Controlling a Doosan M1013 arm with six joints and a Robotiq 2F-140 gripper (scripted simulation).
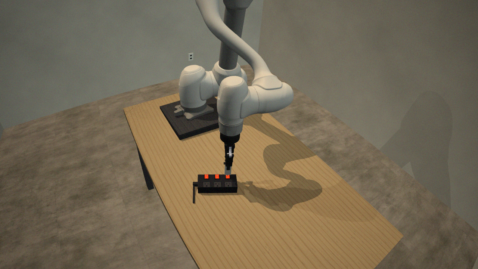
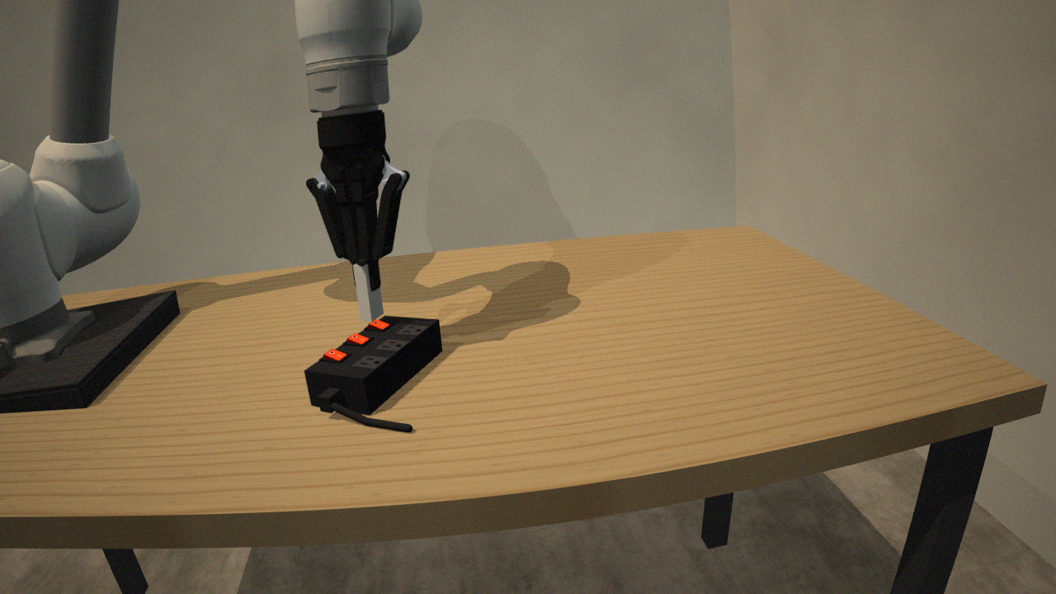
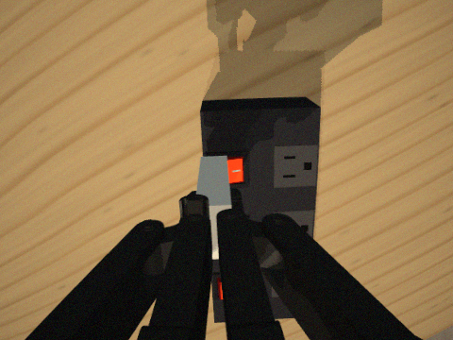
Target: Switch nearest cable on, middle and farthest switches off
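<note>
A black power strip (image 1: pixel 217 186) (image 2: pixel 387 361) (image 3: pixel 290 127) lies flat and right way up on the wooden table (image 1: pixel 267 220) (image 2: pixel 664 332). Its cable (image 1: pixel 194 195) (image 2: pixel 373 421) leaves the left end in the top view. Three orange switches sit along its back edge: the one nearest the cable (image 1: pixel 206 176) (image 2: pixel 334 355), the middle one (image 1: pixel 216 176) (image 2: pixel 358 339) and the farthest one (image 1: pixel 227 176) (image 2: pixel 379 324) (image 3: pixel 236 170). My gripper (image 1: pixel 228 166) (image 2: pixel 364 264) (image 3: pixel 214 177) is shut and points straight down. A flat grey tip (image 2: pixel 367 301) (image 3: pixel 211 181) sticks out below the fingers, its end at the farthest switch's edge. I cannot tell whether it touches.
The arm's dark base plate (image 1: pixel 190 130) (image 2: pixel 88 354) sits at the back of the table. The arm's shadow falls to the right of the strip. Walls stand behind and to the right.
</note>
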